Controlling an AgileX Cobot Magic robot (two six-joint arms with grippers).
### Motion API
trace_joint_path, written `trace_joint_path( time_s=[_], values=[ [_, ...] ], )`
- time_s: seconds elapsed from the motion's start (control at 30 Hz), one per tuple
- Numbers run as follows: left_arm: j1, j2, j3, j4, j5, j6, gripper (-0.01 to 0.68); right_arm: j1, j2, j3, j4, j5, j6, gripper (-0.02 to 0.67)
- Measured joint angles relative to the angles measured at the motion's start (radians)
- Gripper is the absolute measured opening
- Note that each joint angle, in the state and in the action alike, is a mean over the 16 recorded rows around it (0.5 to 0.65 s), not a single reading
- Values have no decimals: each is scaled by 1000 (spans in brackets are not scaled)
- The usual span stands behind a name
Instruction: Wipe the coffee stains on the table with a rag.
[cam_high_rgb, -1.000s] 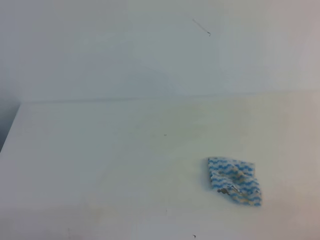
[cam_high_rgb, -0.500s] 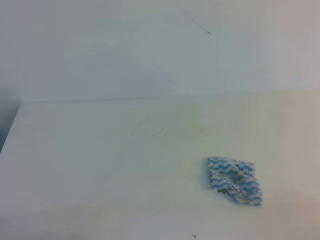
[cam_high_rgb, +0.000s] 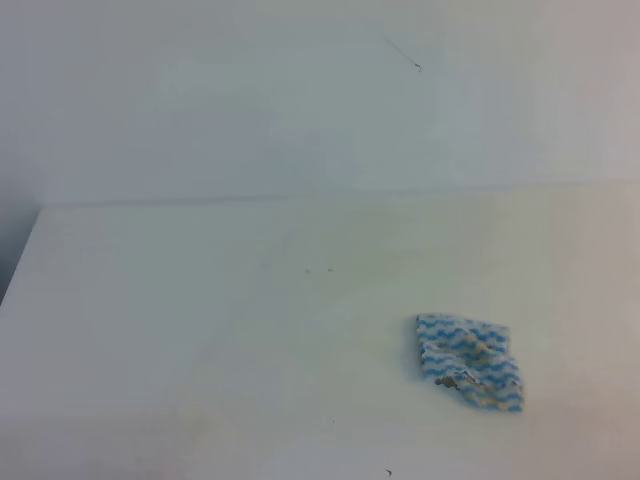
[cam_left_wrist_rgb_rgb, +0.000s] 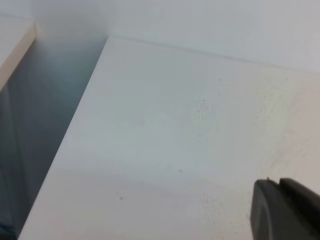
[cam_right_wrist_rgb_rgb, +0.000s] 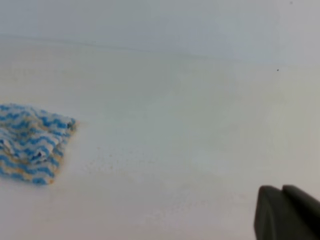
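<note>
Rag (cam_high_rgb: 469, 362) is what I track first, though going from the left of my overhead feed I start with the bench (cam_high_rgb: 200, 330): a plain white top whose left edge slants away beside a dark gap, with a pale wall behind its far edge. On the bare surface left of centre I see only a couple of tiny dark specks and faint smudges. No orange-brown blotch stands out to me anywhere on it; at most there is a faint yellowish tinge across the middle and right, too weak for me to call a stain.

Further right, in the lower right part of the overhead view, the rag lies crumpled and partly folded on the bench, blue and white wavy stripes with tan marks, nothing touching it. Neither arm shows in that view.

On my left wrist feed, the left fingers (cam_left_wrist_rgb_rgb: 286, 210) appear as a dark block in the lower right corner, above bare bench near its left edge; the two tips look pressed together with only a thin seam between them, holding nothing.

On my right wrist feed the rag (cam_right_wrist_rgb_rgb: 31, 142) sits at the left edge, well apart from the right fingers (cam_right_wrist_rgb_rgb: 285, 212), which are closed together at the lower right corner with nothing between them.
</note>
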Motion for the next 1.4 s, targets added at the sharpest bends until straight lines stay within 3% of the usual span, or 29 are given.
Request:
trace_joint_path(
  time_s=[1.4],
  values=[
    [0,0,0,-2,0,0,-1,0,0,3,0,-2,0,-4]
  ],
)
